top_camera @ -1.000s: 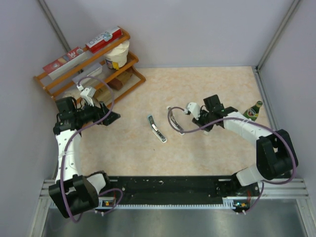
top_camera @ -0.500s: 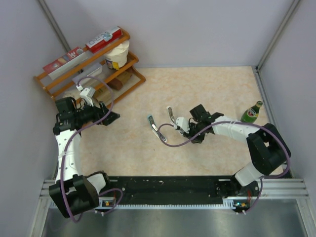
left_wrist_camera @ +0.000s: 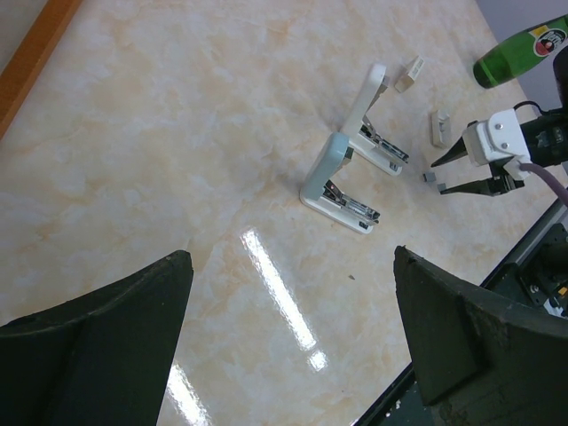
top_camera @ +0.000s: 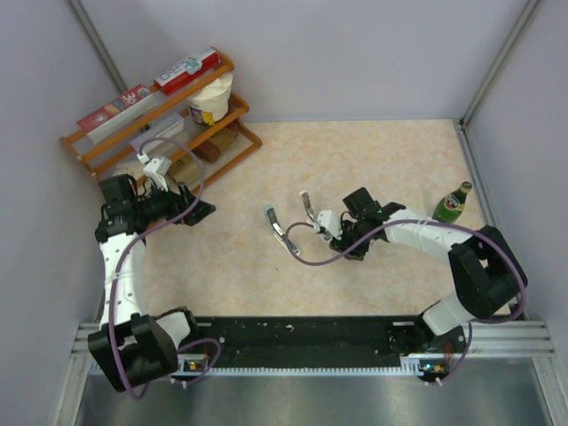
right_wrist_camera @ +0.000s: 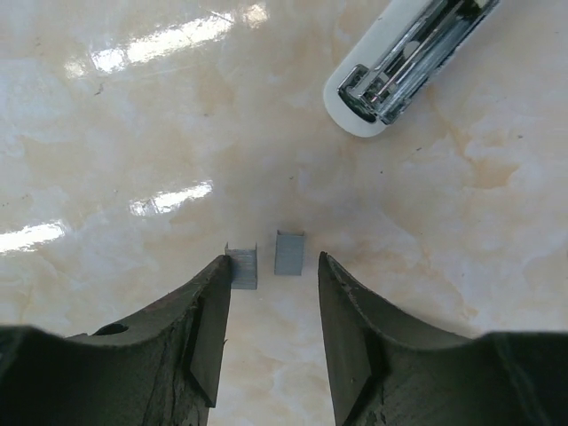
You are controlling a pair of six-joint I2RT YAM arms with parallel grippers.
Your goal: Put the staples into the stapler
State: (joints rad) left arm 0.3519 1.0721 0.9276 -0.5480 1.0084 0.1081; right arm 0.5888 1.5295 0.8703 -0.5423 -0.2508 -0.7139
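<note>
Two staplers lie open on the table centre, one white and pale blue, one white, with their metal tracks showing [left_wrist_camera: 342,173]; the tip of one shows in the right wrist view [right_wrist_camera: 399,67]. Two small grey staples strips [right_wrist_camera: 289,253] lie side by side on the table just right of them. My right gripper [right_wrist_camera: 272,259] is open with its fingertips on either side of the strips; the left strip [right_wrist_camera: 242,268] touches the left fingertip. It also shows in the top view [top_camera: 313,224] and the left wrist view [left_wrist_camera: 439,176]. My left gripper [top_camera: 200,211] is open and empty [left_wrist_camera: 288,253], well left of the staplers.
A wooden shelf [top_camera: 160,115] with boxes and a cup stands at the back left, close to my left arm. A green bottle [top_camera: 454,200] stands at the right wall. Two more small pale pieces [left_wrist_camera: 410,75] lie beyond the staplers. A purple cable [top_camera: 306,257] loops beside the staplers.
My right arm has shifted slightly and lowered, opening its gripper wider at the staples beside the staplers. The left arm and the staplers have not moved.
</note>
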